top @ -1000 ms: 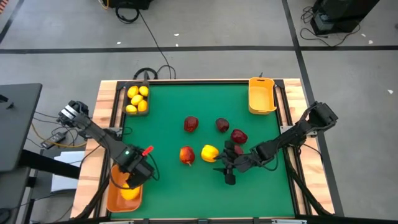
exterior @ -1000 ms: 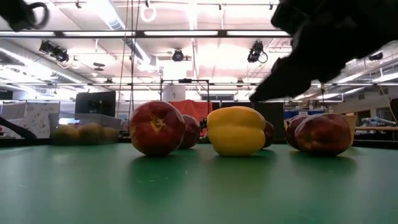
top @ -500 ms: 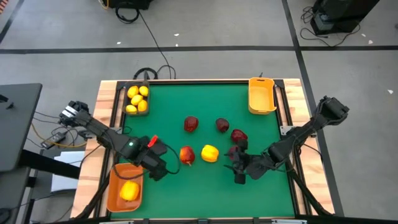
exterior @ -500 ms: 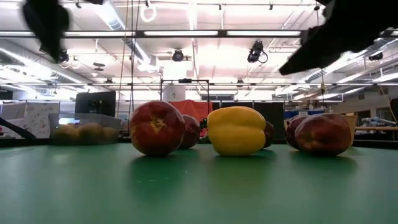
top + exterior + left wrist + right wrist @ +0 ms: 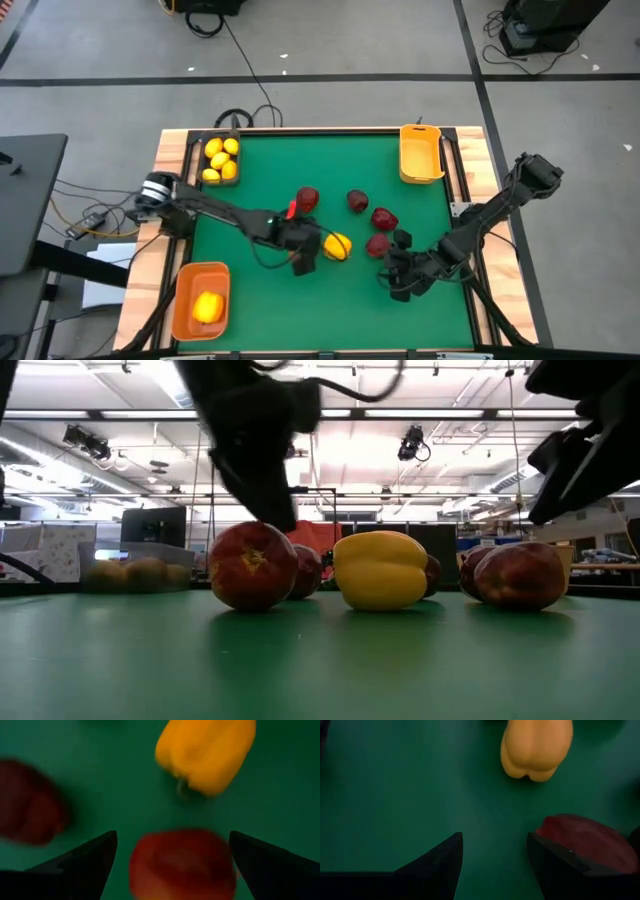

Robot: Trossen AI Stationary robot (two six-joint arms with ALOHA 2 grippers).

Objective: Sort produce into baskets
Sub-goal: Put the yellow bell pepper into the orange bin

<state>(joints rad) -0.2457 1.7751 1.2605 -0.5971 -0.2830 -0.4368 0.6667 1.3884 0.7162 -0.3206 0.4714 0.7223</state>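
My left gripper [image 5: 302,254] is open over a red apple-like piece [image 5: 182,865] in the middle of the table. Its fingers stand on either side of the piece, with green showing between them and it. A yellow pepper-like piece [image 5: 338,246] lies just right of that. My right gripper [image 5: 398,280] is open and empty near the front right, with a red piece [image 5: 585,840] beside one finger. Three more red pieces [image 5: 357,201] lie farther back. The black basket [image 5: 206,137] holds lemons, the orange basket [image 5: 184,300] one yellow piece, and the yellow-orange basket [image 5: 421,170] stands far right.
The baskets sit at the table's far left, near left and far right corners. The wooden table rim [image 5: 300,130] runs around the green mat. Bare mat lies along the near edge and in the far middle. Cables lie on the floor beyond.
My left gripper has left the orange basket at the near left and swung toward the table's right, to above the red piece beside the yellow pepper. The yellow piece stays in the orange basket. My right gripper has drawn back toward the table's right and near edges.
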